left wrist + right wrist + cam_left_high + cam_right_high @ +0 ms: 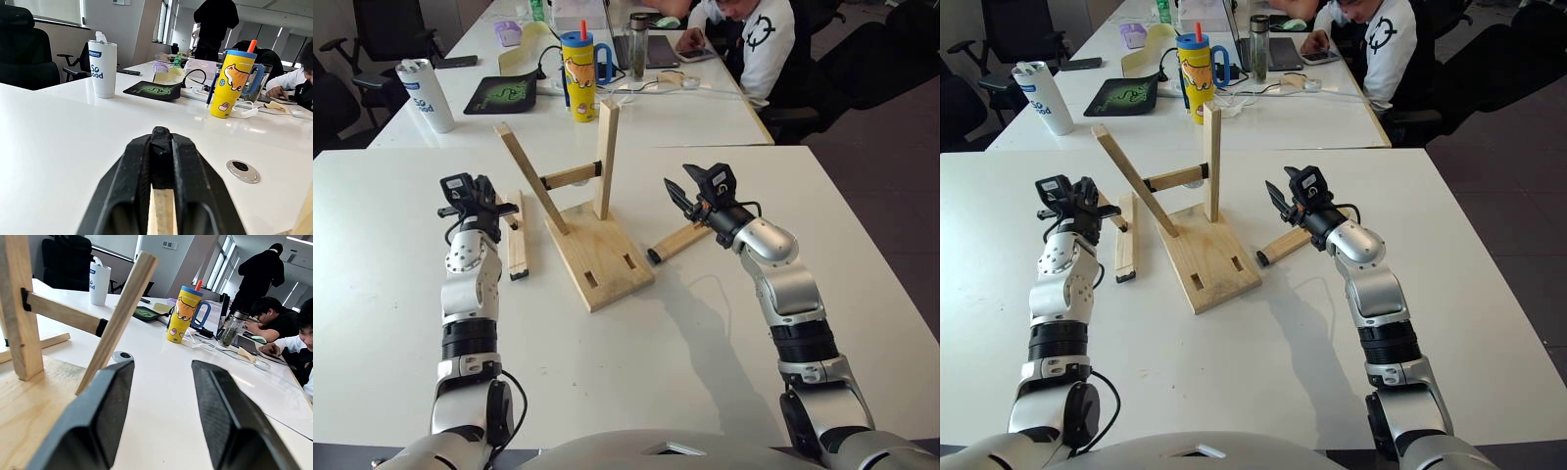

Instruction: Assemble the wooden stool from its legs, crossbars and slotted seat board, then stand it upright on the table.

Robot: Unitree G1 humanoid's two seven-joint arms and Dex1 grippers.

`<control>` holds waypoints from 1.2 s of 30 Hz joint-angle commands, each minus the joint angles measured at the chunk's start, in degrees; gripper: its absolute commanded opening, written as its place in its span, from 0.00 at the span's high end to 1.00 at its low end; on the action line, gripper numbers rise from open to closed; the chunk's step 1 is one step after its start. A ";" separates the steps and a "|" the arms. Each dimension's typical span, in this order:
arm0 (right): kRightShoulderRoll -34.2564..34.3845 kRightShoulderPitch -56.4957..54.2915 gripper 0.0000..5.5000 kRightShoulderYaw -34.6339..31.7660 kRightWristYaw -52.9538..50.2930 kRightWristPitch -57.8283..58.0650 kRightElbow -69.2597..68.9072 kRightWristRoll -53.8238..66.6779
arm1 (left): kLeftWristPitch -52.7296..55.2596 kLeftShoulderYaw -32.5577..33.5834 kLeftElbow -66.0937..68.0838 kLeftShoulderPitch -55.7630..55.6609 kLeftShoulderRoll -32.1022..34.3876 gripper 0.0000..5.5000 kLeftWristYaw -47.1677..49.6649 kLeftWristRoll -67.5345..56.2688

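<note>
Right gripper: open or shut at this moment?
Open: the right gripper has its two black fingers apart, white table showing between them, nothing held.

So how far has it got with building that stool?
Partway. Two legs stand in the seat board, joined by a crossbar. The left hand grips a short wooden bar; the right hand is open near a loose piece. Two slots are empty, another leg lies on the table, and it all needs flipping upright.

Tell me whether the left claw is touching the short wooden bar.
Touching. The left wrist view shows the wooden bar pinched between the two fingers of the left claw, with wood against both inner faces.
</note>
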 commanded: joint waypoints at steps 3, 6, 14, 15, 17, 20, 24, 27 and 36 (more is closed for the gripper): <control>-0.10 -0.50 0.61 -0.58 0.02 -0.16 0.33 -0.04 | 0.01 -3.04 1.25 4.78 -2.66 0.92 0.11 2.63; -0.02 -0.21 0.61 -0.53 -0.09 -0.06 0.02 -0.07 | -1.15 -2.65 0.28 7.42 -3.11 0.92 -0.14 2.38; 0.00 0.38 0.61 -0.71 -0.43 -0.29 -0.28 -0.19 | -1.48 -2.37 -6.36 7.58 -1.92 0.92 -2.78 0.95; 0.02 0.35 0.61 -0.75 -0.47 -0.32 -0.31 -0.18 | -1.08 -2.34 -7.76 7.22 -1.62 0.92 -2.95 0.87; -0.07 0.32 0.61 -1.00 -0.61 -0.50 -0.11 -0.17 | -0.35 -2.04 -10.24 6.24 -1.08 0.92 -3.02 0.82; -0.15 0.41 0.61 -1.16 -0.70 -0.62 -0.07 -0.18 | 0.74 -1.82 -13.14 5.43 -0.34 0.92 -3.06 1.23; -0.15 0.61 0.61 -1.28 -0.73 -0.66 -0.16 -0.20 | 2.36 -1.48 -16.17 4.97 0.44 0.92 -2.98 1.32; -0.14 0.64 0.61 -1.28 -0.78 -0.57 -0.15 -0.22 | 3.47 -1.38 -16.67 5.20 0.62 0.92 -3.04 1.18; -0.15 0.38 0.61 -1.41 -0.68 -0.56 0.12 -0.27 | 4.56 -4.02 -20.28 17.29 -2.15 0.92 -3.49 2.30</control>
